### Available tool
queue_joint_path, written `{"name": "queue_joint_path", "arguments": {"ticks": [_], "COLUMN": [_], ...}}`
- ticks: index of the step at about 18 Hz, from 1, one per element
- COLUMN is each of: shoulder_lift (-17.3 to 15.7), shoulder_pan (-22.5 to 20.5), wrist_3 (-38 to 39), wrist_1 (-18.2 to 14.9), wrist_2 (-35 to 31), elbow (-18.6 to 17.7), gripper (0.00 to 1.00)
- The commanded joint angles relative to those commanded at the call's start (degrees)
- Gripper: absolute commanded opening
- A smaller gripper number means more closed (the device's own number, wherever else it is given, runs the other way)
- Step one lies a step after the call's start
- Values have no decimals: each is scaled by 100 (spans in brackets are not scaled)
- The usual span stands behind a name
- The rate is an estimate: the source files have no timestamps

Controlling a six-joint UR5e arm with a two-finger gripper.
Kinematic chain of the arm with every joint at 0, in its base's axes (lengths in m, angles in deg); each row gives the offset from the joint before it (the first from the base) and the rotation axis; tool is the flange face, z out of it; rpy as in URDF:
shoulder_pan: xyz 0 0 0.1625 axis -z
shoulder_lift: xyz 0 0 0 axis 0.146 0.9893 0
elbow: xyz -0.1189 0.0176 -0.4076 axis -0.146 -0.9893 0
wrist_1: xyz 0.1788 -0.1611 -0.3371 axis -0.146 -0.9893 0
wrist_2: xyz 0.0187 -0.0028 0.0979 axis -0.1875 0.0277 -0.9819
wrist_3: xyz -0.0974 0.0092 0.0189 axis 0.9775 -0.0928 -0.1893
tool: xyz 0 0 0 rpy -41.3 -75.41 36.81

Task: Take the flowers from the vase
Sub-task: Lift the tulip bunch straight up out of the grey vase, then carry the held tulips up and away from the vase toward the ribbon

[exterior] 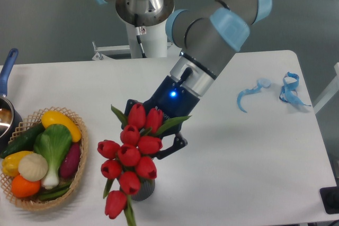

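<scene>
The flowers (132,154) are held in the air by the gripper, out of the vase (143,189) at the near edge of the bench (238,152), left of centre, with the red buds leaning and spilling toward the near left. Only the lower part of the vase is showing beneath the blooms.

The gripper (164,133) is sitting right behind the top of the bunch, reaching down from the far right. One dark finger is showing just right of the buds, but the blooms and leaves are hiding the rest, so just where the jaws are closed on the bunch cannot be told.

The risks, as judged from here:
- The jaws may be catching buds or leaves rather than the tied stems, so the flowers could slip or be crushed.
- The vase looks small and light; a knock from the hanging bunch could be tipping it off the near edge.
- A sideways swing of the bunch could be toppling the vase leftward toward the wicker basket (79,175) of vegetables.
</scene>
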Motion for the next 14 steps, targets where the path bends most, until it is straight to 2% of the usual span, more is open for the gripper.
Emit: {"name": "queue_joint_path", "arguments": {"ticks": [3, 9, 14], "shoulder_lift": [-193, -342, -378], "shoulder_pan": [-106, -202, -728], "wrist_3": [131, 482, 580], "wrist_1": [0, -9, -9], "wrist_2": [-17, -18, 9], "elbow": [26, 237, 273], "gripper": [43, 42, 42]}}
